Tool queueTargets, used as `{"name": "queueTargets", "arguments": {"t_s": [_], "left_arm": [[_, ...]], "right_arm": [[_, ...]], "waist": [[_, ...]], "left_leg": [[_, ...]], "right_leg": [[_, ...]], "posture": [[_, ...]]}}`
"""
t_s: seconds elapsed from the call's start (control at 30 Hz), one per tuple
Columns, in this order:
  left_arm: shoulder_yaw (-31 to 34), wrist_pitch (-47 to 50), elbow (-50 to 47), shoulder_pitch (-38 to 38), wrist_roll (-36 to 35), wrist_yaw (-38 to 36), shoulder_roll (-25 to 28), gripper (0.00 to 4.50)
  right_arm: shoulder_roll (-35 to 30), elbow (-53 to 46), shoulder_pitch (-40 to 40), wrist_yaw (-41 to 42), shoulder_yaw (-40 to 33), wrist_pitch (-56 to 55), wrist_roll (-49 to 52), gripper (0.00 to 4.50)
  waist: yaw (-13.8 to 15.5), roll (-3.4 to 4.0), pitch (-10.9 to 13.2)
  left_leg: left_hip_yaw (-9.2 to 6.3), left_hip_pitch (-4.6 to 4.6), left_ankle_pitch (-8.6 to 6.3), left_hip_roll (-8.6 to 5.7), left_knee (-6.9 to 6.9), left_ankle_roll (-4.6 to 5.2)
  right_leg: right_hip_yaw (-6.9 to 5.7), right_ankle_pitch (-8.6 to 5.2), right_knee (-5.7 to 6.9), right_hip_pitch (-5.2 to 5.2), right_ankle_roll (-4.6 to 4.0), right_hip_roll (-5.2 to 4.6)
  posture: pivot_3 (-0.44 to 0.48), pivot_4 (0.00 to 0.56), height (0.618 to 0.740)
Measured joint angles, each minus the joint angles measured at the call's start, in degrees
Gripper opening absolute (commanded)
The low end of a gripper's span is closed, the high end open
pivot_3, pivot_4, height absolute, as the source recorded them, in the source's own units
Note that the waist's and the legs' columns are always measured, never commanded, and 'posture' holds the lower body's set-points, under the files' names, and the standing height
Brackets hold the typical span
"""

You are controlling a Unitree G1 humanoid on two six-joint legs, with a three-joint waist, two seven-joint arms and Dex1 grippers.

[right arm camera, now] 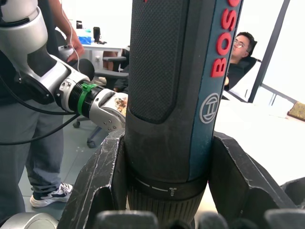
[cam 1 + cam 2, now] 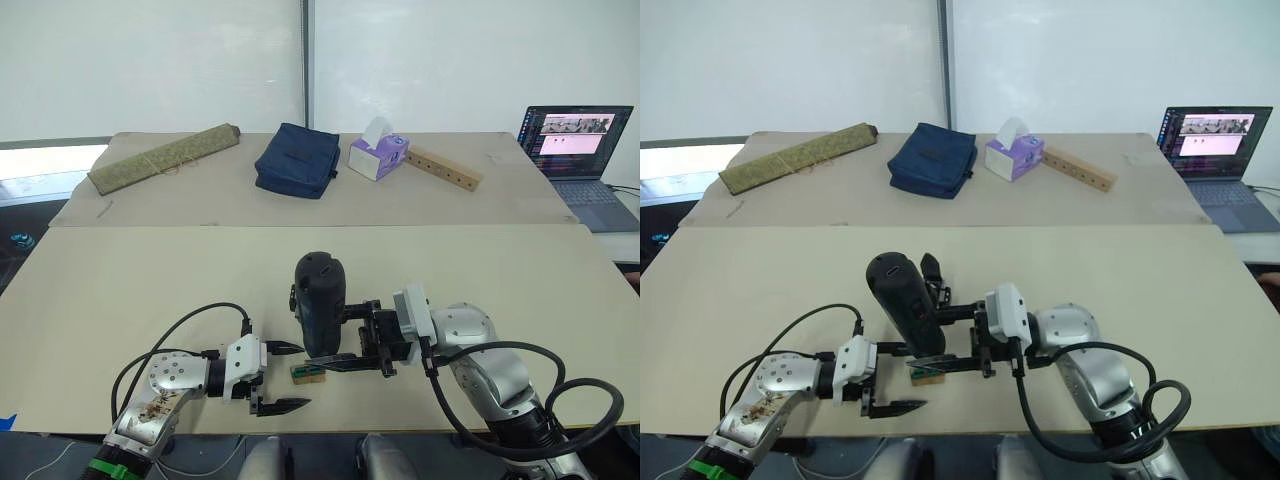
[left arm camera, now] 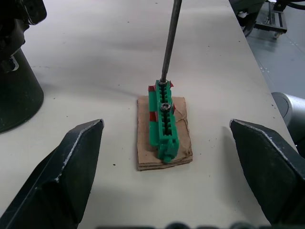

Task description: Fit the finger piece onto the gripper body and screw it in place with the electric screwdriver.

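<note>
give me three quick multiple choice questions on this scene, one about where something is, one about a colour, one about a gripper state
1. Where does the electric screwdriver bit rest?
A. on the small green block
B. on the blue bag
C. on the laptop

2. What colour is the tissue box on the far table?
A. red
B. purple
C. yellow

3. How does the left gripper stand?
A. shut on the screwdriver
B. shut on the green block
C. open, holding nothing

Answers: 1 A, the left wrist view shows the bit tip at the end of the green block. 2 B, its sides are purple. 3 C, its fingers stand wide apart either side of the block, while the right gripper clamps the screwdriver.
</note>
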Motion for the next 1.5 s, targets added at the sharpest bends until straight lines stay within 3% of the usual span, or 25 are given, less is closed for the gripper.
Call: {"name": "queueTargets", "arguments": {"t_s": [0.8,1.13,1.5], "left_arm": [[0.7,0.1,-0.2,0.4,-0.9,0.2,-0.4,4.5],[4.7,3.6,-5.5,0.4,-8.1,-1.1,0.0,4.5],[12.0,7.5,-10.1,1.6,-15.1,-3.7,4.5,4.5]], "right_arm": [[0.1,0.0,-1.3,-0.2,0.0,0.7,1.8,1.95],[-0.5,-2.5,-2.5,-1.0,-0.7,3.2,4.9,1.95],[-3.0,-6.1,-5.2,-3.7,-5.7,7.7,9.6,1.95]], "waist": [[0.0,0.0,0.0],[0.0,-0.01,0.0],[0.0,-0.01,0.0]], "left_leg": [[0.0,-0.01,0.0,0.01,0.0,0.0],[-0.02,-0.07,0.0,0.04,0.0,0.0],[-0.02,-0.07,0.0,0.04,-0.01,0.0]], "right_leg": [[0.0,0.0,0.0,-0.02,0.0,0.0],[0.0,0.0,0.0,-0.06,0.0,-0.02],[-0.01,0.0,0.0,-0.09,-0.01,-0.01]], "posture": [[0.0,0.15,0.74],[0.0,0.15,0.74],[0.0,0.15,0.74]]}}
